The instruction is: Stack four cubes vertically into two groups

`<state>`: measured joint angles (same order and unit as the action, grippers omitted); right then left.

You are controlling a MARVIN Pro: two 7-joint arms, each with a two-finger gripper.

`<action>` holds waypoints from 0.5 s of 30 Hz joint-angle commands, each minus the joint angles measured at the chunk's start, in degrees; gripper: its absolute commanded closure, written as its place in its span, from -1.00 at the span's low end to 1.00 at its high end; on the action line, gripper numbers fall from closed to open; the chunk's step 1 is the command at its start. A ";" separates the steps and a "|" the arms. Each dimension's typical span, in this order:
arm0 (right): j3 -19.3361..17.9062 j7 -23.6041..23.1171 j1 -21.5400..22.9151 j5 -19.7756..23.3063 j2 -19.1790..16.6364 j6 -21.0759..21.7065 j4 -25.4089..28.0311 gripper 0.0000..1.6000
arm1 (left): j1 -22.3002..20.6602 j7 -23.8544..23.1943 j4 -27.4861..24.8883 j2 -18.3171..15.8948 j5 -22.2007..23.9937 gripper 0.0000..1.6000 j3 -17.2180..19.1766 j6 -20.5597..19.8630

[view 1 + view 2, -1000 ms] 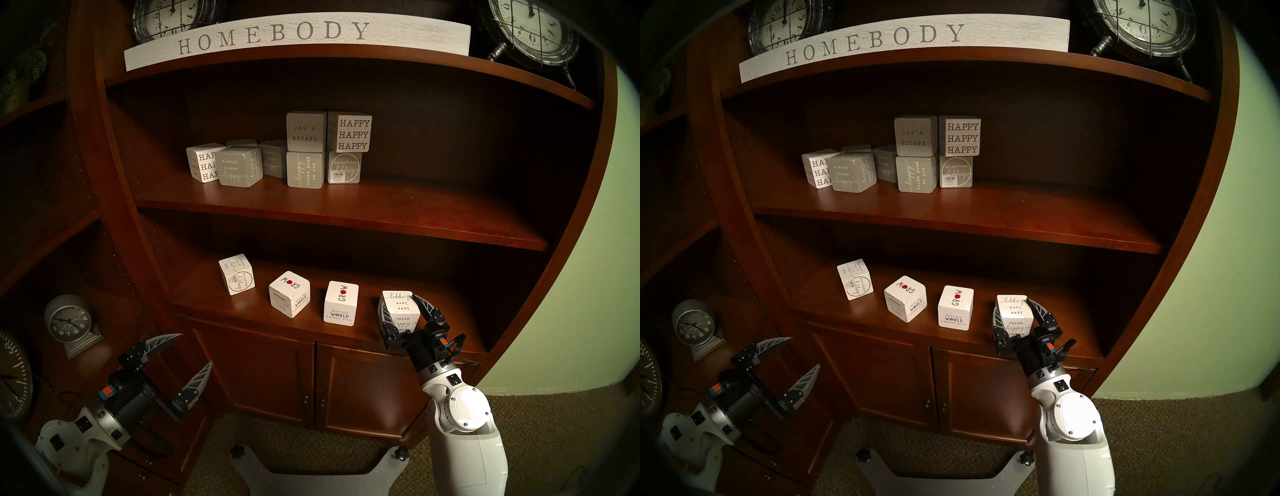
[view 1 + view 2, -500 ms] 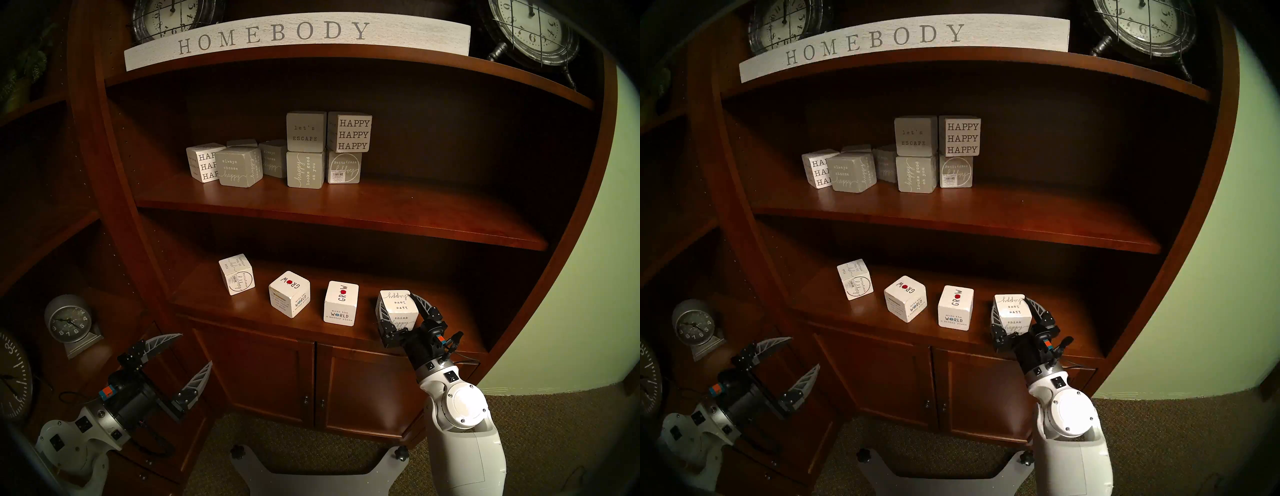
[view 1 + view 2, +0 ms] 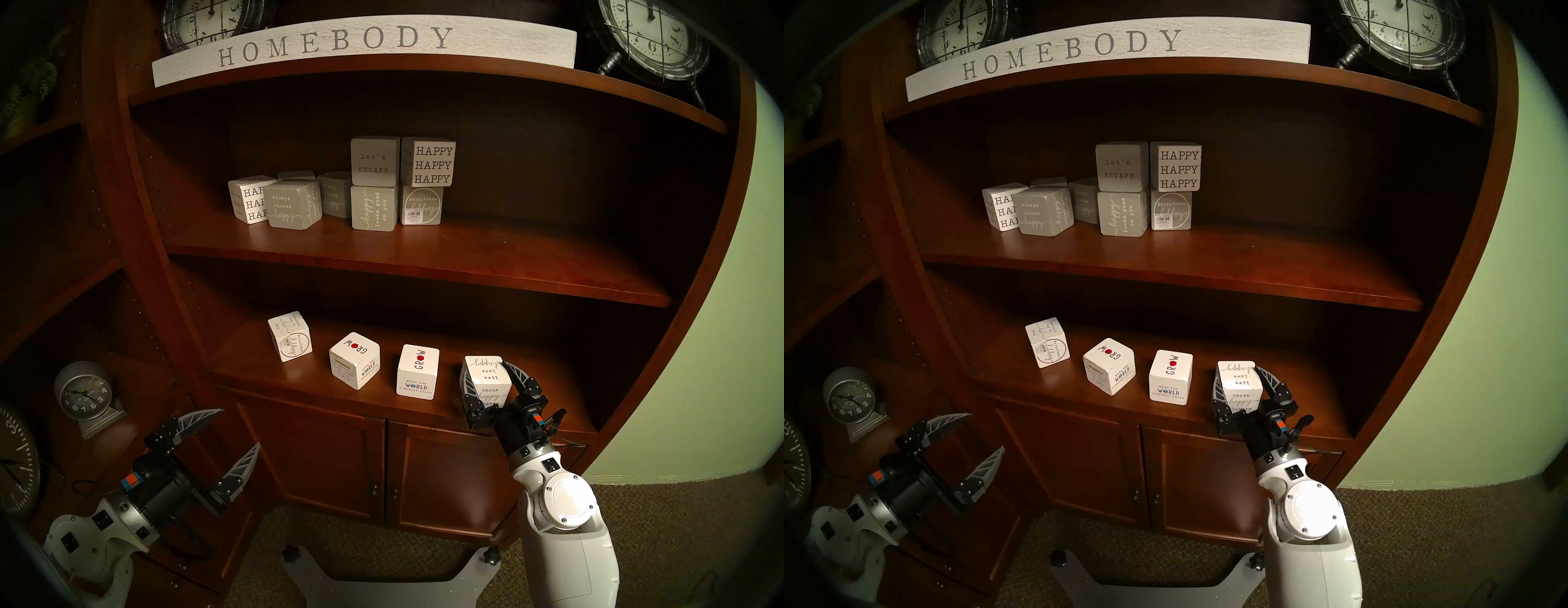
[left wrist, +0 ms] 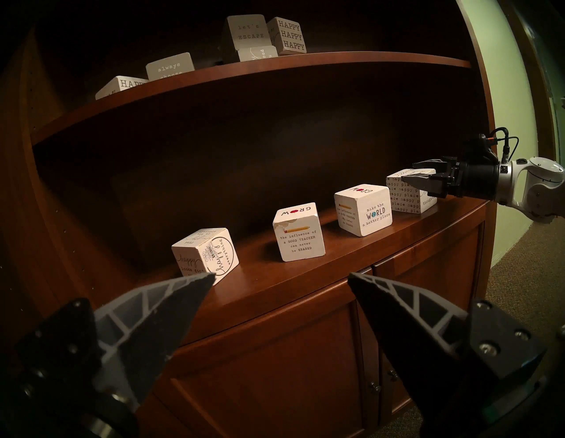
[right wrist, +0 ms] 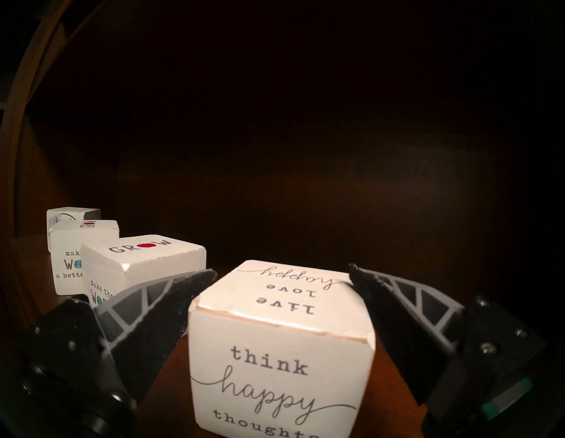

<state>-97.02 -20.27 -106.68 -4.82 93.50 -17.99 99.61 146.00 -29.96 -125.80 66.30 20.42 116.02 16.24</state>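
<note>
Four white cubes stand in a row on the lower shelf. From the left they are the circled "happy" cube with barcode, a turned "GROW" cube, a second "GROW" cube and the "think happy thoughts" cube. My right gripper is open around the "think happy thoughts" cube, one finger on each side, at shelf level. I cannot tell whether the cube is off the wood. My left gripper is open and empty, low and to the left, in front of the cabinet.
The upper shelf board overhangs the row of cubes. On it stand several grey and white blocks, some of them stacked. A small clock sits in the left bay. The cabinet doors are below the lower shelf.
My right gripper is still open around the "think happy thoughts" cube, and the cube and gripper have hardly moved. The left arm and the other cubes have not moved.
</note>
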 commanded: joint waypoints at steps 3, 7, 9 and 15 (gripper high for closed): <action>1.08 2.10 -0.61 0.17 0.15 -0.58 1.39 -1.00 | -0.09 0.02 -0.75 -0.02 -0.01 -1.00 0.04 0.03; 1.37 3.56 -0.91 0.15 0.12 -1.29 1.41 -1.00 | -0.09 0.02 -0.75 -0.02 -0.01 -1.00 0.04 0.03; 1.33 3.75 -0.97 0.23 0.15 -1.33 1.44 -1.00 | -0.09 0.02 -0.75 -0.02 -0.01 -1.00 0.04 0.03; 1.10 5.00 -0.87 1.00 0.22 -1.14 0.99 -1.00 | -0.09 0.02 -0.75 -0.02 -0.01 -1.00 0.04 0.03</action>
<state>-95.91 -16.43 -108.11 -4.93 93.64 -18.78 99.96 146.00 -29.97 -125.80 66.30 20.42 116.02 16.24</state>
